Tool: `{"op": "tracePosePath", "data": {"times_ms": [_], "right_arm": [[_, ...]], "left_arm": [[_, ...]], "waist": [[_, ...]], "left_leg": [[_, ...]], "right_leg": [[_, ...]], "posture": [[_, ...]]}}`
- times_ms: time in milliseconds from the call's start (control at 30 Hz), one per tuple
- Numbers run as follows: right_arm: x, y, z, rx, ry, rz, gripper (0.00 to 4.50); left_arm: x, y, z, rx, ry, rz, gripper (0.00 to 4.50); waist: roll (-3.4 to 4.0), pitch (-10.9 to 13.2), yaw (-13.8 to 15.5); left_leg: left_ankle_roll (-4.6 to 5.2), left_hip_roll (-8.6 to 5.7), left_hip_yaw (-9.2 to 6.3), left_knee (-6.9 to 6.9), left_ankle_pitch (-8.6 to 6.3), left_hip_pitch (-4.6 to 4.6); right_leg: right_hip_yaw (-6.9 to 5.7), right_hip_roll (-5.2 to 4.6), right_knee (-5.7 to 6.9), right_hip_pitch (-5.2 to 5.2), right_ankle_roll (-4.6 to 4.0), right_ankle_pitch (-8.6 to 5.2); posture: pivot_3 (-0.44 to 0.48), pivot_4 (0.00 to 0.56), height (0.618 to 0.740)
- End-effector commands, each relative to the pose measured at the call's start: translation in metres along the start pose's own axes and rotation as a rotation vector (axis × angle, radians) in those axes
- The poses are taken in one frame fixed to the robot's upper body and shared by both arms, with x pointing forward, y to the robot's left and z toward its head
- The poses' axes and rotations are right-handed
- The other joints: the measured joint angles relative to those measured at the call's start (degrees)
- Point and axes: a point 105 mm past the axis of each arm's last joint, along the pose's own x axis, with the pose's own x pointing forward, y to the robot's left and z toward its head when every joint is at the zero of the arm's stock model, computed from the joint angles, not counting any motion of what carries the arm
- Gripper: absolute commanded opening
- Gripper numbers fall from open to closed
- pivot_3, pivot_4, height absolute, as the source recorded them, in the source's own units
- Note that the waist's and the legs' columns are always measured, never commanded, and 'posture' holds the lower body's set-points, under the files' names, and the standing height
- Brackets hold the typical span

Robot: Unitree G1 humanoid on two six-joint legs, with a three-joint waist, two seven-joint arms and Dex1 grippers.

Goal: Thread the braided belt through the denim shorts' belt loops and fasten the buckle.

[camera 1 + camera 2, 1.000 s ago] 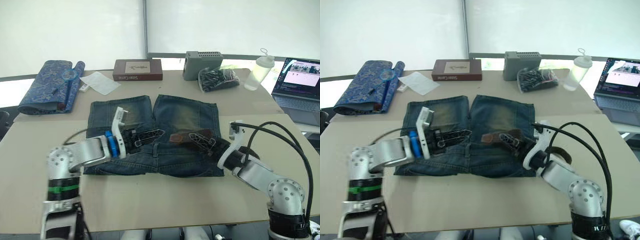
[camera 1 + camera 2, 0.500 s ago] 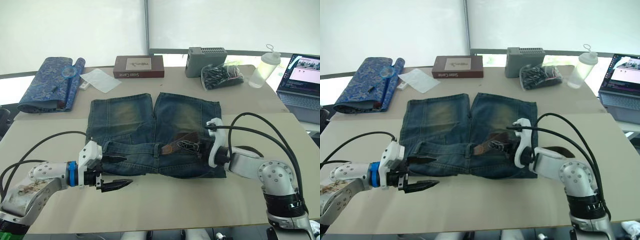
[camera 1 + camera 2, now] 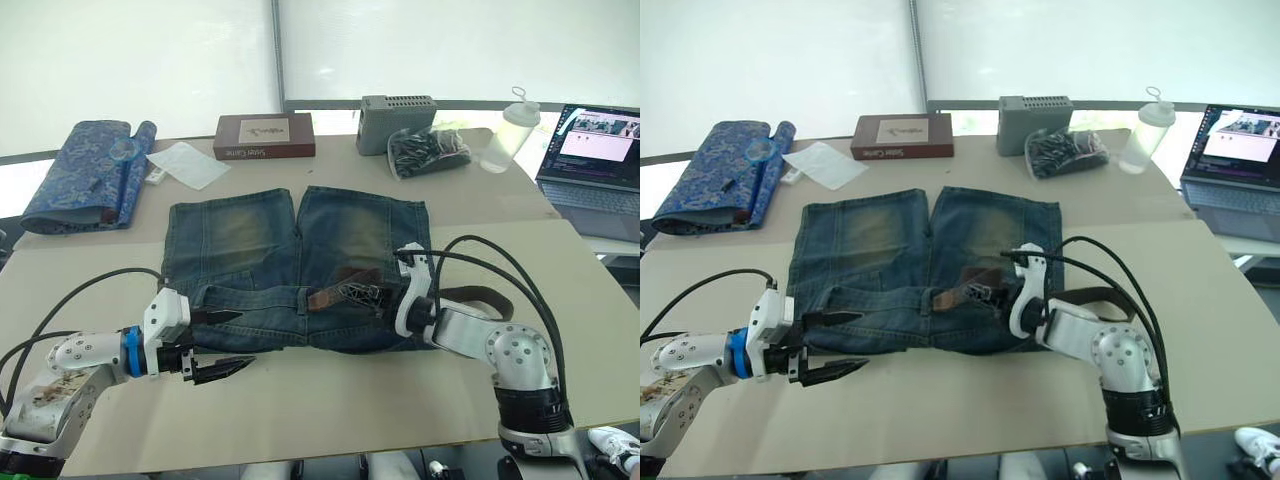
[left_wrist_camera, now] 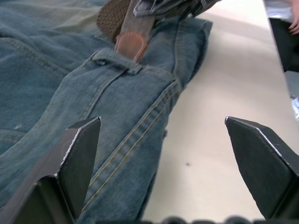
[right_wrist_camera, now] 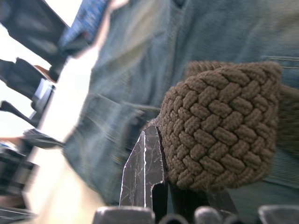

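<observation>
One pair of denim shorts (image 3: 300, 265) is seen laid flat on the tan table (image 3: 300, 400), waistband toward the robot, with one braided belt (image 3: 340, 292) lying along that waistband. The right gripper (image 3: 372, 293) is stretched in from the right, low over the waistband, its fingers closed on a doubled fold of the braided belt, as shown close up in the right wrist view (image 5: 219, 126). The belt's far end (image 3: 478, 296) is seen trailing off the shorts' right edge, partly hidden behind the arm and its black cables. The belt's tan tip (image 4: 131, 45) is seen resting above a belt loop (image 4: 117, 61); the buckle cannot be made out. The left gripper (image 3: 222, 342) is held low at the shorts' near left corner, its two fingers spread wide with nothing between them, one over the denim hem, the other over bare table. One laptop (image 3: 590, 150) is cut off at the right edge.
</observation>
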Motion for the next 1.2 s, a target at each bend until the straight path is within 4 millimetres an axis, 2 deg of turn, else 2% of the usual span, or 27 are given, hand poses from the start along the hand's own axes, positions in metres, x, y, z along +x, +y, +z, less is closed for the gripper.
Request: {"op": "tracePosePath", "data": {"times_ms": [33,200,367,467,567,800,933,1100,1200], "right_arm": [[0.002,0.007,0.002,0.013,-0.002,0.025,0.00],[0.012,0.005,-0.005,0.033,0.021,0.011,0.00],[0.009,0.009,0.010,0.117,-0.042,0.062,0.00],[0.005,0.012,0.010,0.133,-0.039,0.085,0.00],[0.003,0.012,0.007,0.141,-0.026,0.093,0.00],[0.016,-0.001,-0.022,0.012,0.106,-0.011,0.00],[0.022,-0.004,-0.024,-0.004,0.096,-0.028,0.00],[0.030,0.006,-0.019,0.082,0.053,0.049,0.00],[0.035,0.006,-0.021,0.057,0.063,0.036,0.00]], "left_arm": [[-0.004,0.005,0.005,0.022,-0.026,0.034,4.48],[-0.002,0.009,0.005,0.017,-0.036,0.048,4.48],[-0.001,0.009,0.006,0.012,-0.043,0.053,4.48],[-0.001,0.008,0.006,0.007,-0.045,0.053,4.48],[-0.001,0.008,0.005,0.004,-0.046,0.055,4.48],[0.000,0.008,0.003,-0.005,-0.043,0.068,4.48],[-0.001,0.010,-0.001,-0.018,-0.026,0.092,4.48],[-0.001,0.010,-0.007,-0.028,-0.001,0.108,4.48],[0.000,0.009,-0.008,-0.032,0.004,0.111,4.48]], "waist": [[0.00,0.00,-0.02],[0.00,0.00,-0.21],[0.00,0.00,-0.32],[0.00,0.00,-0.27],[0.00,0.00,-0.18],[0.00,0.00,-0.18],[-0.01,-0.01,-0.28],[-0.01,-0.01,-0.30],[0.00,-0.01,-0.30]], "left_leg": [[0.00,0.01,0.01,0.00,0.00,0.01],[-0.03,0.08,0.05,0.00,0.01,0.01],[-0.08,0.19,0.07,0.00,0.03,0.03],[-0.08,0.19,0.06,0.00,0.03,0.02],[-0.08,0.19,0.08,0.01,0.03,0.02],[-0.10,0.19,0.09,0.04,0.04,0.04],[-0.10,0.19,0.14,0.04,0.04,0.05],[-0.10,0.19,0.14,0.05,0.04,0.06],[-0.11,0.19,0.14,0.05,0.05,0.07]], "right_leg": [[0.03,0.17,0.02,0.00,0.00,0.00],[0.10,0.32,0.07,-0.05,-0.09,0.06],[0.18,0.46,0.17,-0.12,-0.17,0.10],[0.17,0.46,0.22,-0.12,-0.17,0.10],[0.17,0.45,0.21,-0.11,-0.17,0.10],[0.17,0.48,0.36,-0.13,-0.17,0.09],[0.19,0.50,0.57,-0.17,-0.18,0.09],[0.20,0.53,0.59,-0.17,-0.18,0.09],[0.20,0.52,0.61,-0.18,-0.18,0.09]], "posture": [[0.000,0.150,0.740],[0.000,0.150,0.740],[0.000,0.150,0.740],[0.000,0.150,0.740],[0.000,0.150,0.740],[0.000,0.150,0.740],[0.000,0.150,0.740],[0.000,0.150,0.740],[0.000,0.150,0.740]]}}
